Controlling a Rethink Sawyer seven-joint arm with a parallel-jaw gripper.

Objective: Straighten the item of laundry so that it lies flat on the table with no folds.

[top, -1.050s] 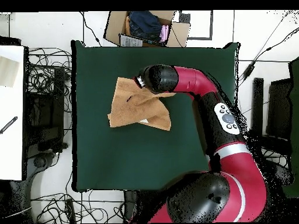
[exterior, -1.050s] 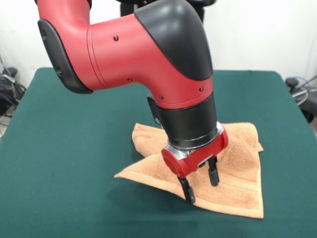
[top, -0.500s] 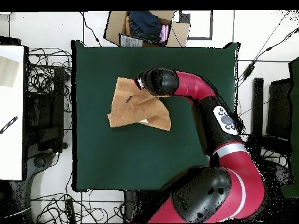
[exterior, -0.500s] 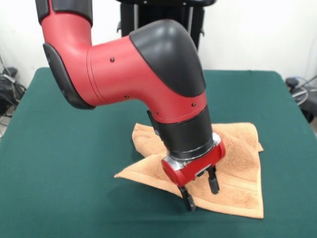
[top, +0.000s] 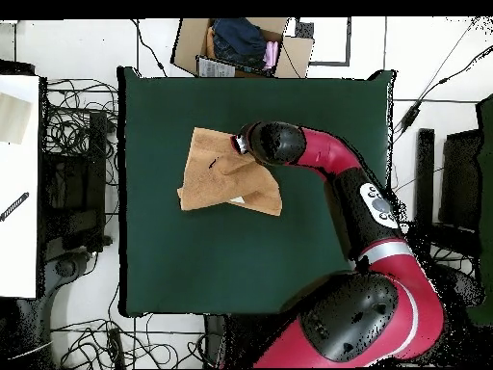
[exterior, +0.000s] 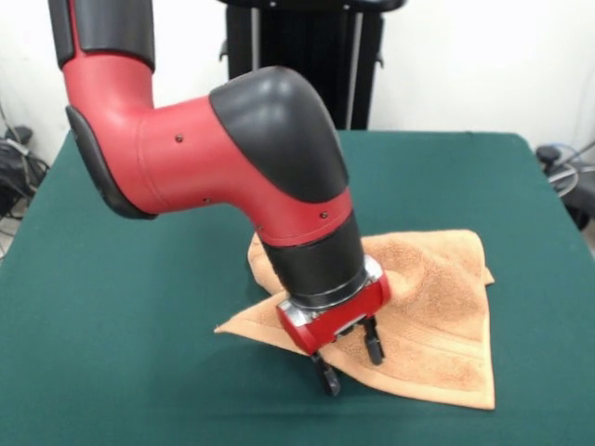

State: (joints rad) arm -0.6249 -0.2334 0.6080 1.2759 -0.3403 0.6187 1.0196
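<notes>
Where arm (exterior: 214, 158) looms, towel (exterior: 437, 297) half-hidden

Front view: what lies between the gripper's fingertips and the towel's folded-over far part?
Only the towel's own flat lower layer. The open gripper hangs over its near edge; nothing else lies on that stretch in the front view.

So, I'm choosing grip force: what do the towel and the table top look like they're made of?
The towel looks like soft terry cloth, orange-tan and matte, with a nubby pile and flatter ribbed bands near an edge. The table seems covered in dark green felt-like fabric: flat, dull, no shine. The open gripper hangs over the towel's near edge; contact is unclear.
</notes>
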